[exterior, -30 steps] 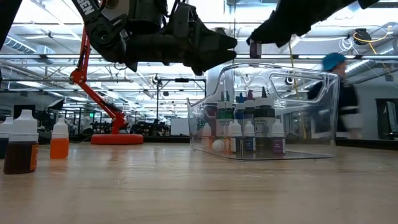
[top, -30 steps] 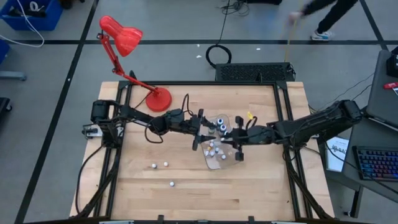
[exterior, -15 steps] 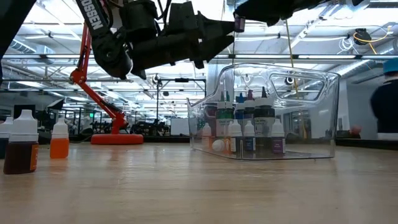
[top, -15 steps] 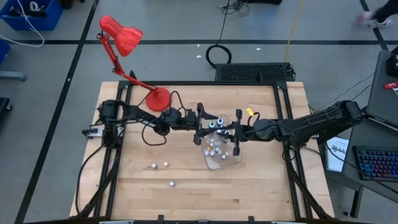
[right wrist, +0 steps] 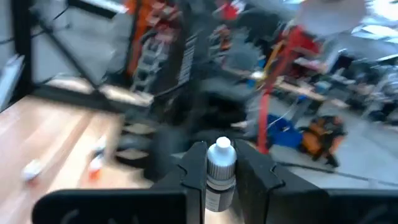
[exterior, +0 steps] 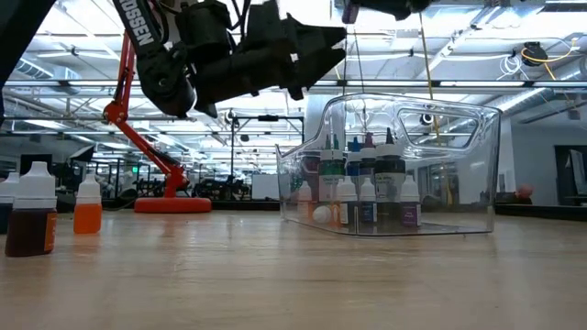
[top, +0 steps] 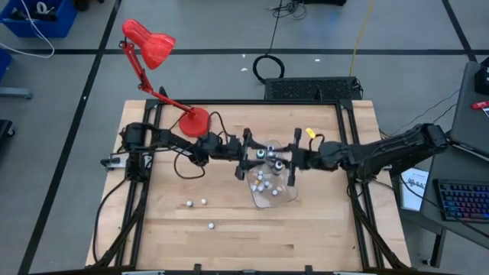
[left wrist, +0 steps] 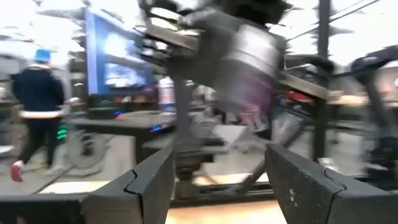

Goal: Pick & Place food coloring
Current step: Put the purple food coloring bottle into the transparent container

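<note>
Right gripper point(right wrist: 221, 171) is pinching a small white-capped food coloring bottle point(right wrist: 220, 168), fingers snug on its sides; both wrist cams show that. Overhead it's above the clear tray point(top: 273, 200) holding more bottles. Left gripper point(left wrist: 211, 177) hangs spread, probably empty.

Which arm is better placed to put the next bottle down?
The right. Its claw is shut on a small white-capped bottle and hovers above the clear tray. The left claw is open and empty, also raised near the tray.
</note>
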